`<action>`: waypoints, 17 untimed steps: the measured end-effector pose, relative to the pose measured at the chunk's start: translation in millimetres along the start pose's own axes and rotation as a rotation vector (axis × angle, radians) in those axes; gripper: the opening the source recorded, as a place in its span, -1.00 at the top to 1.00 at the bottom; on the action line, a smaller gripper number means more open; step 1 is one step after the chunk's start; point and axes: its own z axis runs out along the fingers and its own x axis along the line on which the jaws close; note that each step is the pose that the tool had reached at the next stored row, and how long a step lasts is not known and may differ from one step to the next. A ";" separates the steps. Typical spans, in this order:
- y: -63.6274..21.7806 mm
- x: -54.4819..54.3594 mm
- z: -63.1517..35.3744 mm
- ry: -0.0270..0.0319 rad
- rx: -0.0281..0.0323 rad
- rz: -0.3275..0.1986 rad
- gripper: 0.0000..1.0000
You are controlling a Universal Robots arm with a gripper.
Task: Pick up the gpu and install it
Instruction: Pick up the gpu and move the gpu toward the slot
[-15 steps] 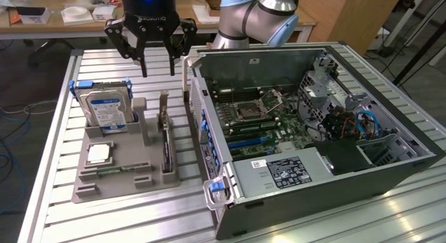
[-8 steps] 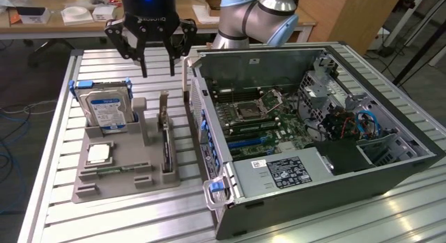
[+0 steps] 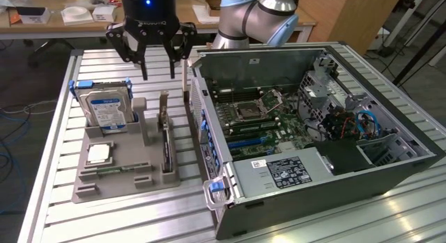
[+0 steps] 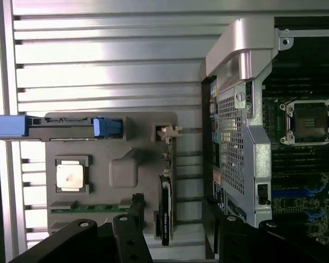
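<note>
Exterior view: ribbed aluminium table (image 3: 59, 149); boxy black steel computer case (image 3: 293, 211), side open; grey moulded plastic tray (image 3: 112, 188). My gripper (image 3: 159, 71) hangs above it, black fingers spread, empty. Thin flat gpu (image 3: 167, 149) stands on edge in the tray slot nearest the case.

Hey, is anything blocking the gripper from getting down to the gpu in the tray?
Nothing visible does. The open gripper hangs above the gpu, which stands on edge in the gray tray, with only air between. The hard drive stands off to one side.
</note>
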 end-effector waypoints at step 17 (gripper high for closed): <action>-11.6 -0.7 12.2 -0.0001 0.0000 0.000 -0.09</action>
